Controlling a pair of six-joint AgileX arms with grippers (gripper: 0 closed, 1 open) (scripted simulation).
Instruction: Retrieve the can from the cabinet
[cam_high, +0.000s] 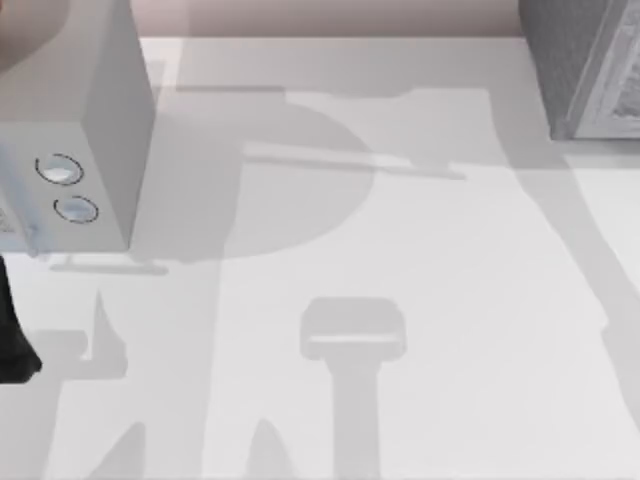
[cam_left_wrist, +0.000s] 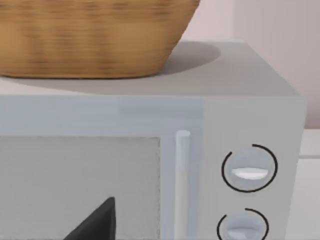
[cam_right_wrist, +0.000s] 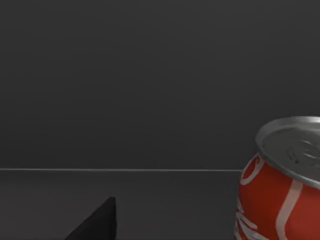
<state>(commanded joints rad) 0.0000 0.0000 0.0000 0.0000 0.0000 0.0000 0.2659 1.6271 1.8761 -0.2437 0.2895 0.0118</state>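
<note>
The red can (cam_right_wrist: 277, 192) with white lettering and a silver top stands inside a dark grey space, on its floor. A dark part of my right gripper (cam_right_wrist: 100, 222) shows low in the right wrist view, apart from the can and to one side of it. The cabinet (cam_high: 585, 65), dark grey and speckled with a pale white-framed front panel, is at the table's far right corner in the top view. My left arm (cam_high: 14, 335) is at the left edge of the table. My left gripper (cam_left_wrist: 97, 222) faces the front of the plain grey box.
The lighter grey box (cam_high: 95, 130) with two ringed dials (cam_left_wrist: 249, 168) stands at the far left. A woven basket (cam_left_wrist: 90, 35) sits on top of it. The white table (cam_high: 400, 260) carries shadows of the arms across its middle.
</note>
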